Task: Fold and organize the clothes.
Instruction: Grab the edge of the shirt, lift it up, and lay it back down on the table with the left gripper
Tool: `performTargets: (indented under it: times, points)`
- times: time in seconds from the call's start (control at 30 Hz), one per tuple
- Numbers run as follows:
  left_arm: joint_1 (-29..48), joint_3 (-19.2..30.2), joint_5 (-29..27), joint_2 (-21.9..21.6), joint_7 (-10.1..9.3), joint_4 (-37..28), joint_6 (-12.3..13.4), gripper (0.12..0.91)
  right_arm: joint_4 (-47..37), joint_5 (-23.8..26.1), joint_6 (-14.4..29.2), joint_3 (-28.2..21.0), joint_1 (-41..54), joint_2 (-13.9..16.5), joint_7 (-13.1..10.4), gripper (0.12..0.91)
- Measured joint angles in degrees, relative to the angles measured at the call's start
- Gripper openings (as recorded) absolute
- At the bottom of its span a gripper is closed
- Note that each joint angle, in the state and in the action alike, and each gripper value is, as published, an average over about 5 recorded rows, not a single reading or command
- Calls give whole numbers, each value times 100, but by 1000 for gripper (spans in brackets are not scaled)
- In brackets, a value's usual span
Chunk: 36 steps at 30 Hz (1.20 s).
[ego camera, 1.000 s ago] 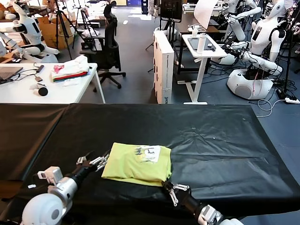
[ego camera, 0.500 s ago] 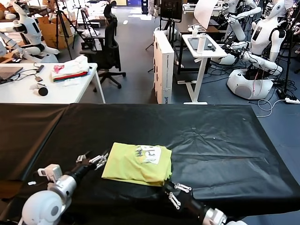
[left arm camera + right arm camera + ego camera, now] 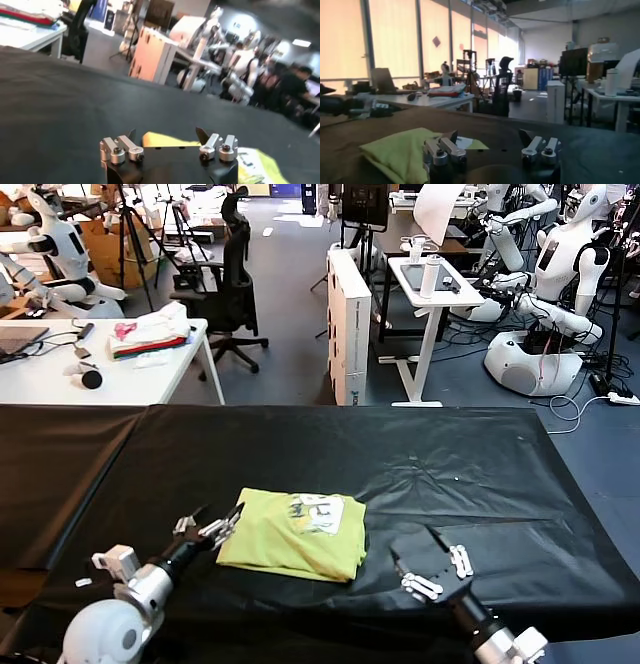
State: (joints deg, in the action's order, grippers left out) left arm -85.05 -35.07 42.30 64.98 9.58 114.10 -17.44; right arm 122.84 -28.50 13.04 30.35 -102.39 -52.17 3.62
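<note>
The lime-yellow T-shirt [image 3: 295, 532] lies folded into a small rectangle on the black table, its white graphic facing up near its far right corner. My left gripper [image 3: 213, 526] is open and empty, just off the shirt's left edge. It shows in the left wrist view [image 3: 167, 135] with the shirt [image 3: 252, 162] beyond it. My right gripper [image 3: 428, 562] is open and empty, clear of the shirt's right front corner. It shows in the right wrist view [image 3: 489, 136] with the shirt [image 3: 402, 148] off to one side.
The black cloth-covered table [image 3: 480, 474] spans the foreground. Behind it stand a white desk [image 3: 60, 374] with a stack of folded garments [image 3: 150, 334], an office chair [image 3: 228, 284], a white cabinet [image 3: 350, 324], a standing desk [image 3: 432, 294] and other robots [image 3: 560, 274].
My right gripper has drawn away from the shirt's front right corner, moving right and up, empty. My left gripper has shifted slightly towards the shirt's left edge. The shirt lies still.
</note>
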Motion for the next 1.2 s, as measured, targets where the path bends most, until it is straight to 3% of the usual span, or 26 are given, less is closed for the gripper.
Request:
performTargets:
  times: [0.1, 0.3, 0.47, 0.8, 1.2]
  points:
    - [-11, 32, -62, 108, -31, -98, 160, 907, 101, -43, -43, 216, -74, -35, -31, 907]
    - [58, 123, -76, 368, -290, -208, 317, 907, 283, -63, -78, 429, -171, -72, -57, 907]
    - [65, 182, -297, 557, -354, -298, 382, 907, 369, -114, -93, 549, -197, -68, -70, 907]
    - [92, 258, -396, 834, -448, -406, 318, 907, 446, -134, -132, 563, -180, -67, -79, 907]
    - [113, 304, -333, 1063, -428, -546, 267, 905, 531, -131, -133, 605, -226, -68, -77, 907]
